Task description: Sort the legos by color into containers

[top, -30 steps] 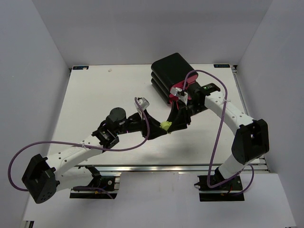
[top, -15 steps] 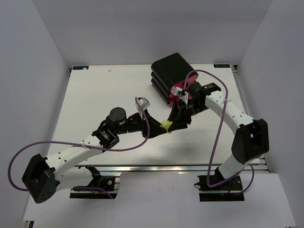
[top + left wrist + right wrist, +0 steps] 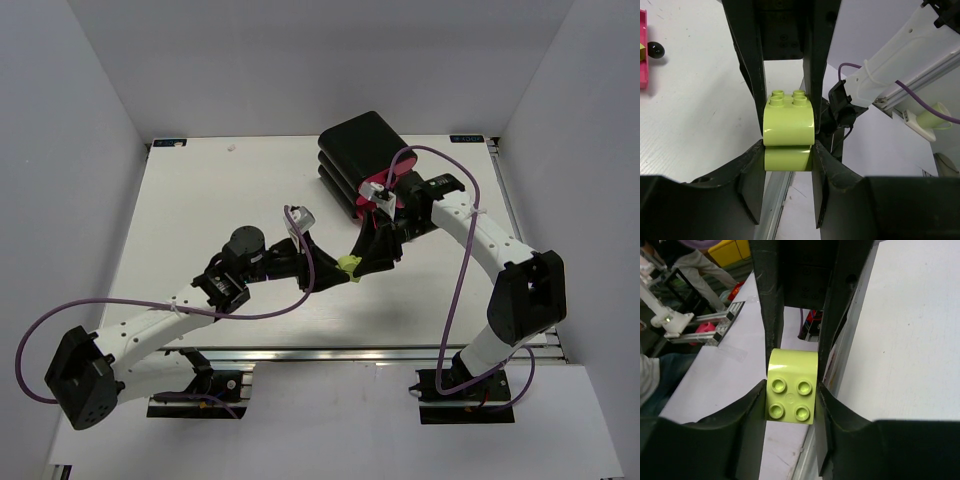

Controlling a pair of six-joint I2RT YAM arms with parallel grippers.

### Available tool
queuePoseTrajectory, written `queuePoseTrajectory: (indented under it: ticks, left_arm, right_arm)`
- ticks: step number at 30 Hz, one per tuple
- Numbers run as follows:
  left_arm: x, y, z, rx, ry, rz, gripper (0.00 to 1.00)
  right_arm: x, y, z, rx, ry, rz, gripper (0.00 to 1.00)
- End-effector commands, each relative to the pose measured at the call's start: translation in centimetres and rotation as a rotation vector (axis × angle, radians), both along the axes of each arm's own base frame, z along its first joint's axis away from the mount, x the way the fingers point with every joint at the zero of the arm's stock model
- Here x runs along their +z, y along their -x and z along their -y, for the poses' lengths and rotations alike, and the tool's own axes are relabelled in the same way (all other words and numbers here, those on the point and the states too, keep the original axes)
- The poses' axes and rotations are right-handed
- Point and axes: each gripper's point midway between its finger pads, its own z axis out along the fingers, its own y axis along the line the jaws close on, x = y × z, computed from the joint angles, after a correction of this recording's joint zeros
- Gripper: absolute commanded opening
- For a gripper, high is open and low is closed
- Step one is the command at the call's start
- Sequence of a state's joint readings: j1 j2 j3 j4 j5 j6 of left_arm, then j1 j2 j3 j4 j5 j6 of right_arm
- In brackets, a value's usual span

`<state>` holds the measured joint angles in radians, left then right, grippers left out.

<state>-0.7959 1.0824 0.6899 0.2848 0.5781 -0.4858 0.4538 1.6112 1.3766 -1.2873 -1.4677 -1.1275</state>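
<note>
Top cam: the left arm (image 3: 170, 315) and right arm (image 3: 490, 240) both reach in over the bench (image 3: 200, 200) and meet tip to tip, just near of the black cabinet (image 3: 362, 148) at the back. Btwn the tips sits one yellow-green lego brick (image 3: 348, 264). A pink drawer (image 3: 376, 190) pokes out of the cabinet front, close by the right arm's wrist. Can't tell from here if the brick is lifted or resting on the bench.

Left wrist cam: the left jaws pinch the lower half of the brick (image 3: 789, 120), one pad on each side. The right jaws come in from opposite and clamp the studded upper half. A pink drawer edge w/ a dark knob (image 3: 655, 49) shows at the view's edge.

Right wrist cam: studs face the cam. The right jaws press on both sides of the brick (image 3: 792, 367), and the left jaws beyond sit flush on it too. No gap visible on either pair.

Looks like a hand-over, prob to the left arm since it's just closed on the brick, but not certain. To do it well, the receiver should keep squeezing and hold dead steady. The giver should spread wide first, then back straight out along its own line w/o twisting, so the brick isn't dragged or cocked. Only then swing to the matching drawer.
</note>
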Motion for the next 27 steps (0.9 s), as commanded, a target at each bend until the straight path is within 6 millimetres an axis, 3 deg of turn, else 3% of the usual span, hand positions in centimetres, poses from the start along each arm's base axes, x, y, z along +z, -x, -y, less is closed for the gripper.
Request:
queuePoseTrajectory:
  ticks: [1, 3, 7, 9, 11, 12, 23, 27]
  left_arm:
    - [1.4, 0.4, 0.0, -0.021, 0.021, 0.038, 0.07]
    - [1.1, 0.4, 0.0, -0.023, 0.013, 0.031, 0.06]
    - [0.9, 0.5, -0.1, -0.026, 0.006, 0.027, 0.07]
    - [0.8, 0.7, -0.3, -0.026, 0.002, 0.026, 0.07]
    - [0.8, 0.8, -0.4, -0.025, -0.002, 0.03, 0.06]
    - [0.6, 0.8, -0.5, -0.022, -0.007, 0.024, 0.07]
    - [0.4, 0.9, -0.6, -0.024, -0.013, 0.024, 0.07]
    - [0.4, 0.8, -0.6, -0.021, -0.012, 0.026, 0.06]
  right_arm:
    - [3.1, 0.1, -0.5, 0.001, -0.123, -0.032, 0.35]
    - [3.1, 0.0, -0.4, -0.002, -0.123, -0.032, 0.22]
    - [3.3, -0.1, -0.5, 0.0, -0.122, -0.03, 0.18]
    - [3.3, -0.2, -0.5, -0.001, -0.121, -0.033, 0.24]
    - [3.2, -0.2, -0.5, -0.001, -0.119, -0.036, 0.4]
    - [3.3, -0.3, -0.6, -0.001, -0.121, -0.035, 0.42]
    - [3.0, -0.2, -0.5, -0.003, -0.114, -0.04, 0.56]
    - [3.0, -0.1, -0.4, -0.003, -0.113, -0.041, 0.51]
